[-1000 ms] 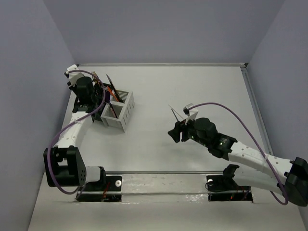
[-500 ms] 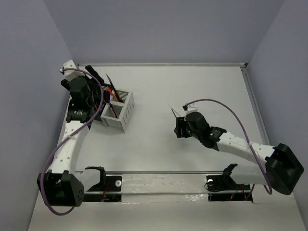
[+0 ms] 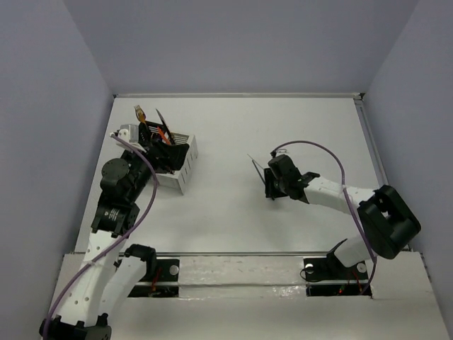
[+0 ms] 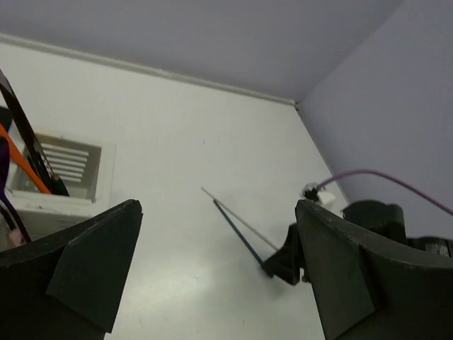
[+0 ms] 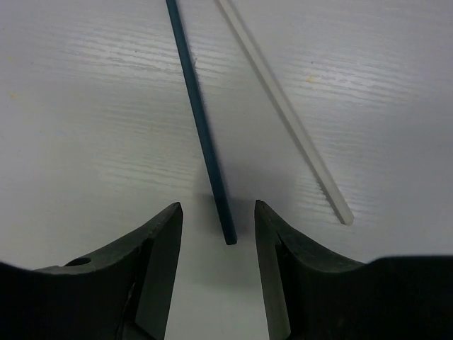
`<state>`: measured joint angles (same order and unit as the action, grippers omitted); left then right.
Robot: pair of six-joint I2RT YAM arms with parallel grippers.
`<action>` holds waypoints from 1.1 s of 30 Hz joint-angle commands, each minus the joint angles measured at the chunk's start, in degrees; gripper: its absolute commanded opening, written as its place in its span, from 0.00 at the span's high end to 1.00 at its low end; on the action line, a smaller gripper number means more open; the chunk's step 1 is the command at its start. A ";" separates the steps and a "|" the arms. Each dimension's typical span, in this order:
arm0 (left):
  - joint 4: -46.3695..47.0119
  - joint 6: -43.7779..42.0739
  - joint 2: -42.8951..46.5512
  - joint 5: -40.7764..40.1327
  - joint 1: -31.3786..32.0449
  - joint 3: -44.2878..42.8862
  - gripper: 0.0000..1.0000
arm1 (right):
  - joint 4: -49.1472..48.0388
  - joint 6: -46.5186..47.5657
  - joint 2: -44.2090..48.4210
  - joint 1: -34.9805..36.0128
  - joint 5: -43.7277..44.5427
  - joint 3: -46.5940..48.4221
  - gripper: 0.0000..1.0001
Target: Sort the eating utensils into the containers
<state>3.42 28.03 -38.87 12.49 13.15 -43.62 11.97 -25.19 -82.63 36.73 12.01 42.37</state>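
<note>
— Reaching low across the table, our right arm stretches leftward to the middle, and the right gripper is tipped down close to the surface.

— How do the jaws stand?

— Partly open, gripping nothing. The teal stick lies flat, its near end in the gap between our fingertips and touching neither. A clear stick lies just right of it, outside the jaws.

— And our left arm?

— Folded up at the far left. The left gripper is spread wide and empty, raised near the white caddy. An orange utensil and a black utensil lean there; which compartment, we cannot tell.
</note>
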 commanded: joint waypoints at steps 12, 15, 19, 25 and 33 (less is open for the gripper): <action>-0.61 5.72 6.62 14.84 1.62 8.01 0.09 | 0.78 3.92 -10.71 0.45 -5.42 7.64 0.65; 1.58 7.12 6.79 15.81 1.62 11.00 0.09 | 0.43 3.92 -11.85 1.67 -6.29 7.64 0.71; 2.47 7.74 6.62 15.72 1.62 13.29 0.10 | -0.01 4.62 -14.13 3.35 -6.82 8.08 0.77; 1.85 7.39 5.74 14.58 2.67 14.26 0.13 | -0.80 5.15 -14.85 5.54 -7.09 9.31 0.94; 5.36 10.02 3.37 9.76 9.78 15.23 0.20 | -6.76 4.72 -3.08 8.17 -11.03 7.21 1.00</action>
<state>3.60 36.38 -34.30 25.30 19.20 -29.02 10.87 -19.88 -93.19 42.72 5.58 50.50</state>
